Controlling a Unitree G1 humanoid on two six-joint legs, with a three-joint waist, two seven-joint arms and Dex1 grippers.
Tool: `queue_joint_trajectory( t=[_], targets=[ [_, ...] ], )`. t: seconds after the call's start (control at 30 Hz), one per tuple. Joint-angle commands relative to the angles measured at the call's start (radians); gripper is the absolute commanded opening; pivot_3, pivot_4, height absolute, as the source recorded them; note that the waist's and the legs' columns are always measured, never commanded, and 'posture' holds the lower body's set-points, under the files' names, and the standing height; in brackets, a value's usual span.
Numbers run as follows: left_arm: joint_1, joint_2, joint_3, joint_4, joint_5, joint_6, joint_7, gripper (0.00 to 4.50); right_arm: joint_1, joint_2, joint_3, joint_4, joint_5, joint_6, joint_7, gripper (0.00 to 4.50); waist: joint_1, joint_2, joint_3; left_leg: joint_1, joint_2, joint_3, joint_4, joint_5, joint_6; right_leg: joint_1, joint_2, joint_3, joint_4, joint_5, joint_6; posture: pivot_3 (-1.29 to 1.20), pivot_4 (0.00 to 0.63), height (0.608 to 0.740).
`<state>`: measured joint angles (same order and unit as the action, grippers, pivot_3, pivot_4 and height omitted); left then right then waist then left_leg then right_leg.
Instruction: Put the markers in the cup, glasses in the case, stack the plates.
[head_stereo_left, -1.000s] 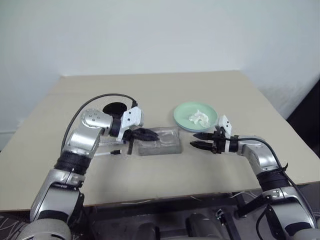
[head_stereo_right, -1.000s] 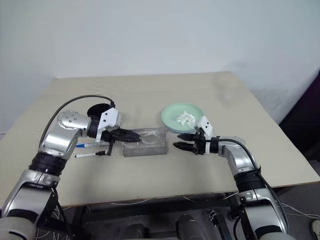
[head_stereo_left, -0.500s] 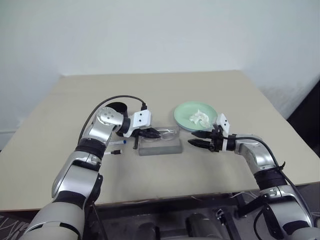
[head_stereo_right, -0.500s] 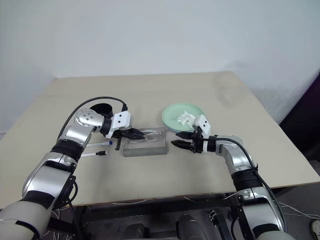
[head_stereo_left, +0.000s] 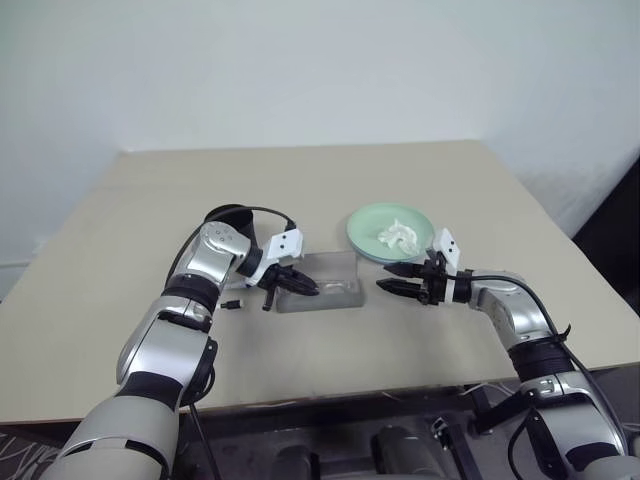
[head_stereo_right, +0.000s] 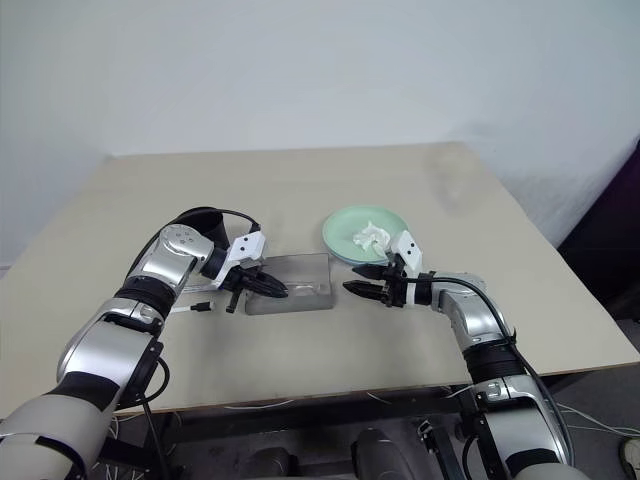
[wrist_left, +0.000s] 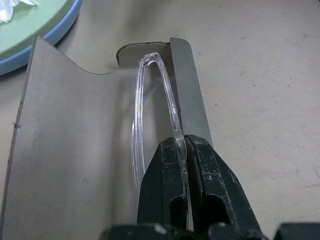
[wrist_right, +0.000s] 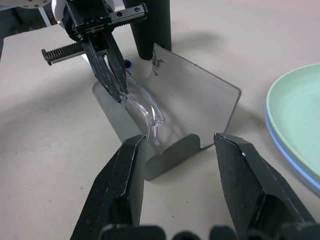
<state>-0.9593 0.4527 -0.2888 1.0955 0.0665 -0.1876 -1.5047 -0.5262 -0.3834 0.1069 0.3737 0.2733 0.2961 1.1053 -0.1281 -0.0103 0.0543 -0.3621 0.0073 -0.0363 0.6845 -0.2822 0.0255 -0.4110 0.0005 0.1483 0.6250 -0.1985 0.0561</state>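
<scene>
The glasses, clear-framed, sit pinched at one end between the closed black fingers of the left gripper, lowered into the open grey case at mid-table. No writing is legible on any item. The right gripper hovers just beside the case's near end, its fingers spread apart and gripping nothing. Left of the case are the black cup and a marker. The mint plate rests stacked on the blue plate, holding a tissue. The table beyond lies broad to its far edge.
</scene>
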Motion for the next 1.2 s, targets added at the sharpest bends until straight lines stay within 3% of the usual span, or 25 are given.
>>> queue_joint_trajectory(
  t=[0.03, 0.17, 0.4, 0.53, 0.63, 0.83, 0.97, 1.07, 1.2],
  targets=[
    [-0.035, -0.004, 0.029, 0.0, 0.002, -0.023, 0.034, 0.94, -0.008, 0.003, -0.011, -0.039, 0.009, -0.021, -0.008, 2.32, 0.0, 0.0, 0.0, 0.0, 0.0, 0.0, 0.0, 0.0, 0.0, 0.0, 0.0, 0.0, 0.0, 0.0, 0.0, 0.0, 0.0, 0.74],
    [-0.034, -0.011, 0.039, -0.003, -0.001, -0.078, 0.095, 2.28, -0.009, 0.007, -0.009, -0.036, 0.009, -0.022, -0.007, 2.32, 0.0, 0.0, 0.0, 0.0, 0.0, 0.0, 0.0, 0.0, 0.0, 0.0, 0.0, 0.0, 0.0, 0.0, 0.0, 0.0, 0.0, 0.74],
    [-0.116, -0.041, 0.138, 0.023, -0.045, -0.105, 0.252, 2.28, -0.013, 0.011, -0.005, -0.027, 0.007, -0.026, -0.003, 2.32, 0.003, -0.001, 0.0, 0.0, 0.0, 0.0, 0.0, 0.0, 0.0, 0.0, 0.0, 0.0, 0.0, 0.0, 0.0, 0.0, 0.0, 0.74],
    [-0.157, -0.041, 0.118, 0.058, 0.04, -0.18, 0.431, 1.45, -0.017, 0.016, -0.003, -0.02, 0.007, -0.03, -0.005, 2.32, 0.003, -0.001, 0.0, 0.0, 0.0, 0.0, 0.0, 0.0, 0.0, 0.0, 0.0, 0.0, 0.0, 0.0, 0.0, 0.0, 0.0, 0.74],
    [-0.171, -0.038, 0.037, 0.095, 0.169, -0.231, 0.607, 0.43, -0.016, 0.018, -0.003, -0.022, 0.009, -0.032, -0.006, 2.32, 0.002, -0.001, 0.0, 0.0, 0.0, 0.0, 0.0, 0.0, 0.0, 0.0, 0.0, 0.0, 0.0, 0.0, 0.0, 0.0, 0.0, 0.74],
    [-0.17, -0.05, -0.101, 0.159, 0.357, -0.278, 0.803, 0.43, -0.017, 0.02, -0.021, -0.034, 0.023, -0.032, -0.02, 2.32, 0.003, -0.001, 0.0, 0.0, -0.001, 0.0, 0.0, 0.0, 0.0, 0.0, 0.0, 0.0, 0.0, 0.0, 0.0, 0.0, 0.0, 0.74],
    [-0.151, -0.061, -0.149, 0.185, 0.42, -0.284, 0.847, 0.43, -0.019, 0.012, -0.037, -0.051, 0.035, -0.023, -0.025, 2.32, 0.004, -0.001, 0.0, 0.0, -0.001, 0.0, 0.0, 0.0, 0.0, 0.0, 0.0, 0.0, 0.0, 0.0, 0.001, 0.0, 0.0, 0.74],
    [-0.132, -0.069, -0.139, 0.197, 0.409, -0.285, 0.808, 0.43, -0.011, 0.005, -0.045, -0.062, 0.037, -0.019, -0.028, 2.32, 0.008, -0.001, 0.0, 0.0, -0.001, -0.001, 0.0, 0.0, 0.0, 0.0, 0.0, 0.0, 0.0, 0.0, 0.001, 0.0, 0.0, 0.74],
    [-0.115, -0.076, -0.044, 0.185, 0.291, -0.256, 0.625, 0.43, 0.001, 0.0, -0.048, -0.073, 0.039, -0.015, -0.031, 2.32, 0.008, -0.001, 0.0, 0.0, -0.001, 0.0, 0.0, 0.0, 0.0, 0.0, 0.0, 0.0, 0.0, 0.0, 0.001, 0.0, 0.0, 0.74]
  ],
)
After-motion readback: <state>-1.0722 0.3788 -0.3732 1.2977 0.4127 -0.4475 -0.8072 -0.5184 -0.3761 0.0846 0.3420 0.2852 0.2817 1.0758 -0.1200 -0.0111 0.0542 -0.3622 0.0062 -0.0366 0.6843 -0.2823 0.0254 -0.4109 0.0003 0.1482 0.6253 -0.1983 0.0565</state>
